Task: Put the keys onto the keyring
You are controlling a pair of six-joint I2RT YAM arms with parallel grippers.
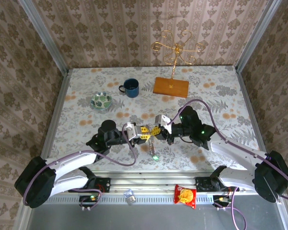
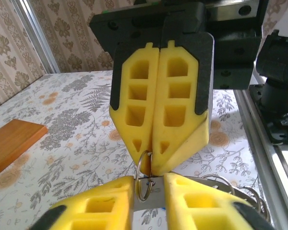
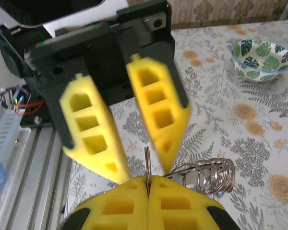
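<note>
Yellow fingers, right: right gripper [image 3: 148, 186] pressed fully together, tips pinching a small ring [image 3: 147, 165] seen edge-on.
left fingers: left gripper [image 3: 143, 167] faces it tip to tip, foam fingers [image 3: 93, 139] parted a little, small ring in the gap; neither finger looks clamped on it.
small ring: thin steel loop, upright, up off the table between both sets of tips.
keyring [image 3: 207, 173]: silvery coil of loops, just beside the right fingertips; cannot tell if it links to the small ring or rests on the table.
keys: green-tag key [image 1: 155, 156] right under the meeting grippers in the top view; hanging or lying, cannot tell.
arms: both reach inward and meet over the near-centre of the table [image 1: 216, 91].
mug [image 1: 131, 87]: blue, upright, far side, well apart from the grippers.
dish [image 1: 102, 101]: green leaf pattern, left of the mug, near it.
wooden board [image 1: 171, 86]: right of the mug, carries a gold wire stand [image 1: 176, 47].
rail: red snack packet [image 1: 185, 196] on the near rail, between the arm bases.
</note>
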